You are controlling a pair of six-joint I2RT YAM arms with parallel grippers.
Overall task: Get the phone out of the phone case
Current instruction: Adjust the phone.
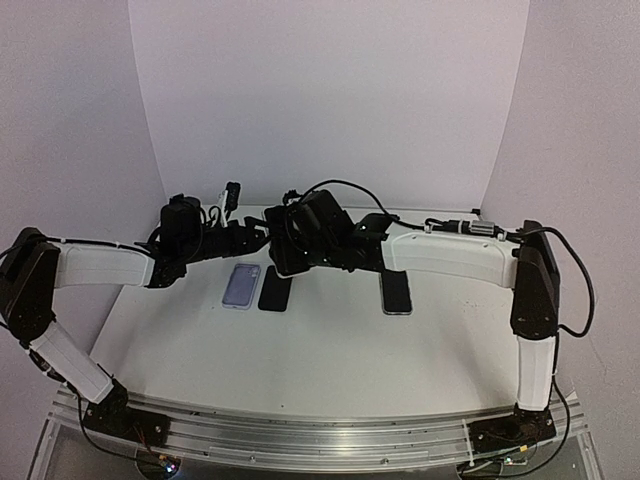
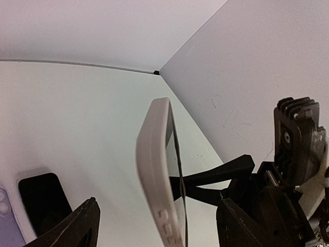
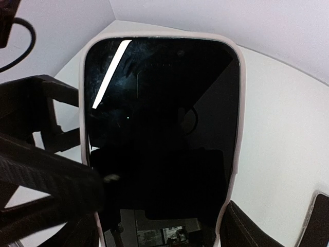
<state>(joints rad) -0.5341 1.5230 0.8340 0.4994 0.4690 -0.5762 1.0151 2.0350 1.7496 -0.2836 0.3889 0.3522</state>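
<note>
White table; phone glossy black, smudged, seated in pale case.

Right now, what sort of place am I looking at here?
Probably a robot lab test cell. A white table is boxed in by plain pale walls. Two arms are bolted to an aluminium rail at its near edge. Spare phones lie flat, and a cased phone is held up.
</note>
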